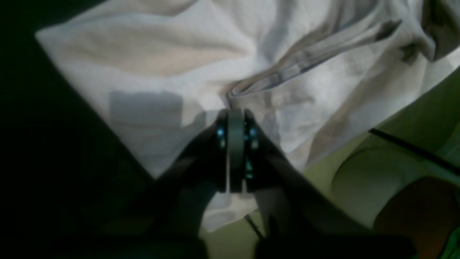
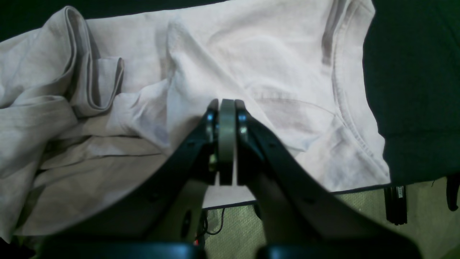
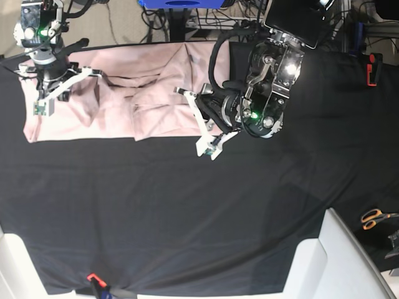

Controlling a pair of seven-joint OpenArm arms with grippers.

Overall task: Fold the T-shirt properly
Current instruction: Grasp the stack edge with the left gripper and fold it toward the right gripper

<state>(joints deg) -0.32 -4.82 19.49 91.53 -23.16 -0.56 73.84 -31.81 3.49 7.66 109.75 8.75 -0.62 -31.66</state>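
Shirt [image 3: 115,122] lies bunched, half folded, along far edge of tabletop [image 3: 187,212], partly over the edge in wrist views. Placement probably leaves it within reach of both arms. Left jaws together, right jaws together, no cloth visibly pinched. Jaws over opposite sides, likely for a two-handed spread or fold. No readable brands, labels or writing.

The T-shirt [image 3: 115,121] — pale pink, plain, short seams showing — lies rumpled and unevenly folded along one edge of the black tablecloth [image 3: 168,212], spread wide across it, with raised creases, overlapping layers and one bunched end — its outline long and irregular.
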